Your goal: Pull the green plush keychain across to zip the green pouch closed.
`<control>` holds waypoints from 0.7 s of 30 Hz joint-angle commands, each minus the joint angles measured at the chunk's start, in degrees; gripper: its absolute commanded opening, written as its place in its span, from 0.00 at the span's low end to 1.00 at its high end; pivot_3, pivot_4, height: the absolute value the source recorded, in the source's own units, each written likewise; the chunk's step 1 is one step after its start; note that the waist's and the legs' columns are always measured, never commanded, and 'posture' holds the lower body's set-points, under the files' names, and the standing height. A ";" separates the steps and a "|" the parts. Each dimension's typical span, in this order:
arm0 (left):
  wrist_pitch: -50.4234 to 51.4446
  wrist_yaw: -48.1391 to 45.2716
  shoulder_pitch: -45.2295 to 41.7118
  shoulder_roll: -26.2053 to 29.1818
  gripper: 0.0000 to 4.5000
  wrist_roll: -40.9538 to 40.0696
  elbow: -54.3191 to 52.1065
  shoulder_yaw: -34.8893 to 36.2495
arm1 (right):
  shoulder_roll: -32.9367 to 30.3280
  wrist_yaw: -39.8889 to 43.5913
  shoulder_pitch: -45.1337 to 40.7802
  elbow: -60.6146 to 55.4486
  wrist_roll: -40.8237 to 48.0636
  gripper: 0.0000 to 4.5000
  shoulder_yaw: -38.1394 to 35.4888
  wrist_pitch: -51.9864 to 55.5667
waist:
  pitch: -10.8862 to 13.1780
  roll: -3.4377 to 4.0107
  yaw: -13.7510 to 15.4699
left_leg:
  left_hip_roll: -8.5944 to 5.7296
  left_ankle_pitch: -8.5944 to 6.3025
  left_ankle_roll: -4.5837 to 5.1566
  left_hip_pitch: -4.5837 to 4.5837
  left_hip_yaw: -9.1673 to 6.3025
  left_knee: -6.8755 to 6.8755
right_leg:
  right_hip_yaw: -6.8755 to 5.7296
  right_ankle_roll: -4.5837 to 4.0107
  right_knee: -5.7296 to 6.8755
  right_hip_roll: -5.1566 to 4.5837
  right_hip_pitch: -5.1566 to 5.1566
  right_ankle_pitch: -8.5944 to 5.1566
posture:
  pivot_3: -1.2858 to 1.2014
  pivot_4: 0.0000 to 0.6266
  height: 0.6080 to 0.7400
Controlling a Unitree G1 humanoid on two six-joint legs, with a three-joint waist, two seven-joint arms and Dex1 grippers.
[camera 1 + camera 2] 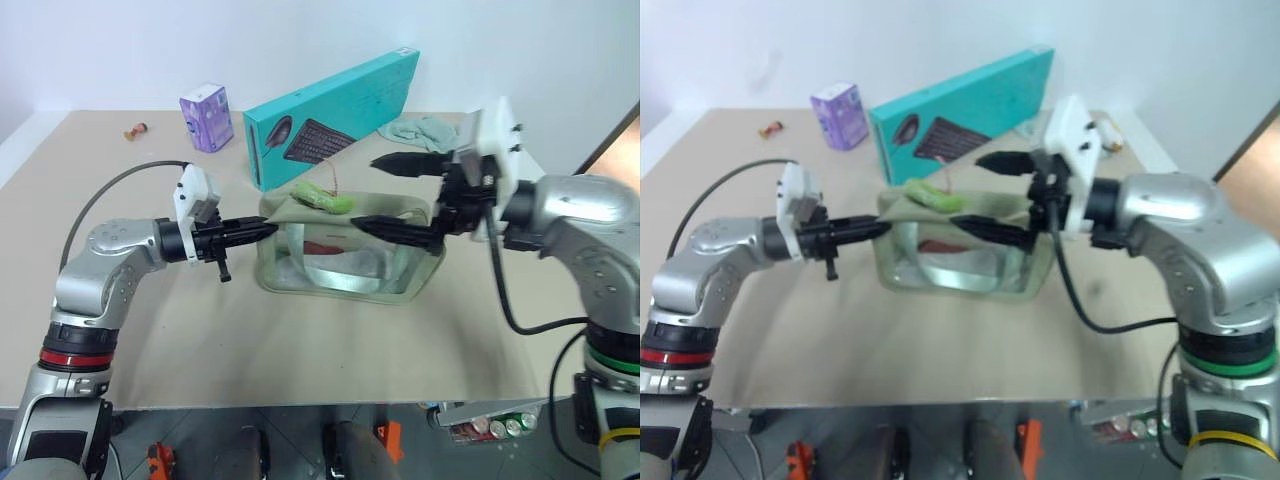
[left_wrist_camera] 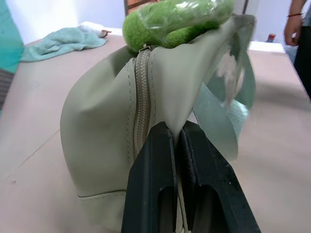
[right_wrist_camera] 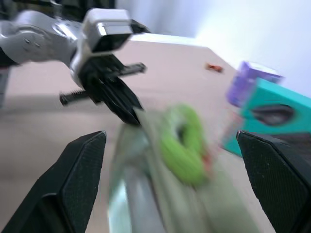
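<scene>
1. The green pouch [image 1: 345, 255] stands mid-table, its long axis and zipper running crosswise between the two arms.
2. The left gripper [image 1: 268, 230] is closed on a fold of fabric at the pouch's left end, just beside the zipper, as the left wrist view shows.
3. The green plush keychain [image 1: 324, 198] lies on top of the pouch, nearer that left end, its length roughly along the zipper.
4. The right gripper [image 1: 375, 195] hovers over the pouch's right half with fingers spread wide, holding nothing; one finger is above the top, the other beside the front panel.
5. Judgement: the keychain lies just to the left of the right gripper's tips, so the right arm must reach slightly farther left before pulling rightward.
6. Behind stand a teal keyboard box [image 1: 330, 118] and a purple carton [image 1: 207, 117]; no writing is legible on either.
</scene>
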 commanded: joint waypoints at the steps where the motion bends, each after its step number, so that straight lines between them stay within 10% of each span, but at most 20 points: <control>1: 0.38 0.00 -1.26 0.20 0.00 -1.18 -2.78 0.66 | 0.76 0.45 -2.03 2.61 -3.69 0.99 1.70 -4.43 | 0.00 0.00 0.02 | -0.03 0.00 0.00 -0.03 0.00 0.00 | -0.01 0.03 0.00 -0.04 -0.01 -0.01 | 0.52 0.24 1.00; 11: 1.59 0.75 -0.51 0.42 0.00 -1.49 -4.91 1.25 | 2.93 3.39 -2.29 9.06 -7.45 0.99 3.60 -8.70 | 0.00 0.00 0.00 | -0.06 -0.04 0.07 -0.12 -0.02 0.09 | -0.09 0.09 -0.03 -0.06 -0.05 -0.01 | 0.52 0.24 1.00; 21: 1.52 0.84 -0.55 0.65 0.00 -1.08 -4.61 1.11 | 2.69 4.33 -0.56 9.13 -7.18 0.21 2.82 -7.39 | 0.00 0.00 -0.01 | -0.05 -0.04 0.06 -0.12 -0.02 0.10 | -0.09 0.09 -0.02 -0.06 -0.05 0.00 | 0.52 0.24 1.00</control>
